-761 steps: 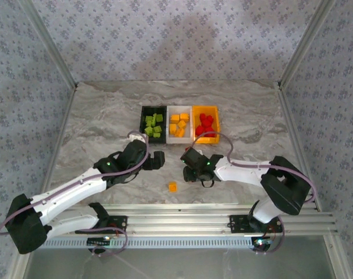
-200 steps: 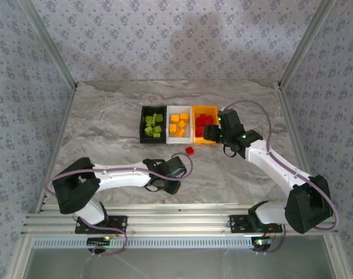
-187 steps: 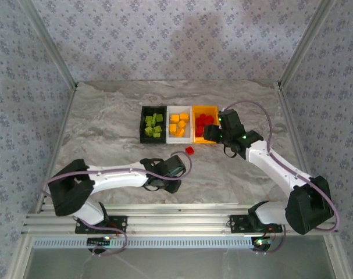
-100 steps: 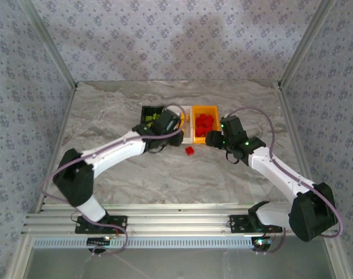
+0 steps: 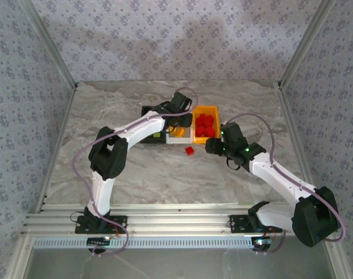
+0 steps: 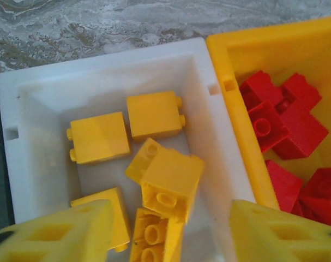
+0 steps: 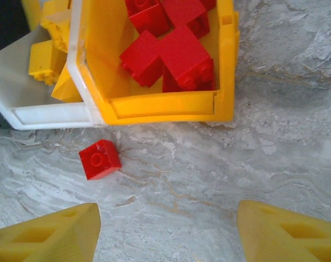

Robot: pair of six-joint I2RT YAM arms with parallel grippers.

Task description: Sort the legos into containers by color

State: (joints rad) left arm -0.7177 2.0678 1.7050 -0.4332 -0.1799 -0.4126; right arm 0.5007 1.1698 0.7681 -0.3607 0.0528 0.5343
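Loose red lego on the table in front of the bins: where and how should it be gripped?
Take the red lego by two opposite side faces, coming straight down from above. It lies flat on the table, a little askew and apart from the orange-yellow bin, so turn the open right gripper to match.

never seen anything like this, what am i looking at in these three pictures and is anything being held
Two white robot arms are bolted at the near edge of a marble table. One picture looks down from above; the other two come from cameras on each wrist, so the yellow wedges at the bottom are that arm's own fingers. The left end effector hangs open over a white bin of yellow bricks. Beside it an orange-yellow bin holds red bricks. The right end effector is open near one loose red brick on the table. Nothing is held.
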